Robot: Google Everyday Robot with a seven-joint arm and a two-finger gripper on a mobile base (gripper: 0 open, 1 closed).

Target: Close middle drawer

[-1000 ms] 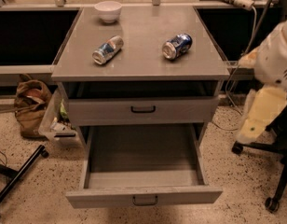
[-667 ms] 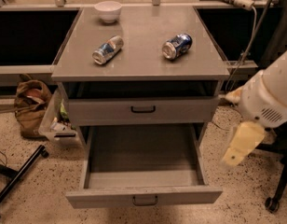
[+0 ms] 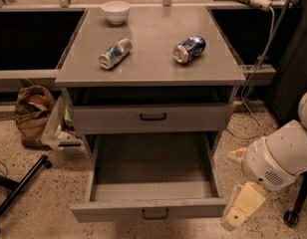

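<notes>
The middle drawer (image 3: 148,209) is pulled far out, empty, with its flat grey front and dark loop handle (image 3: 155,213) facing me. The uppermost grey drawer (image 3: 153,117) sits above it, nearly in, with a dark gap over its front. The lowest drawer is hidden under the open one. My gripper (image 3: 230,190) is low at the right, beside the open drawer's front right corner. It is open and empty, with one cream finger (image 3: 243,205) close to the drawer front and the other finger (image 3: 236,155) farther back.
Two crushed cans (image 3: 115,53) (image 3: 189,49) and a white bowl (image 3: 116,11) lie on the cabinet top (image 3: 153,73). A brown bag (image 3: 33,114) and a clear bin (image 3: 59,133) stand on the floor at the left. A black stand leg (image 3: 19,188) crosses the lower left. Cables (image 3: 258,59) hang at the right.
My arm has come down and leftward, from beside the cabinet's upper right to next to the open drawer's front right corner. The drawers and cans have not moved.
</notes>
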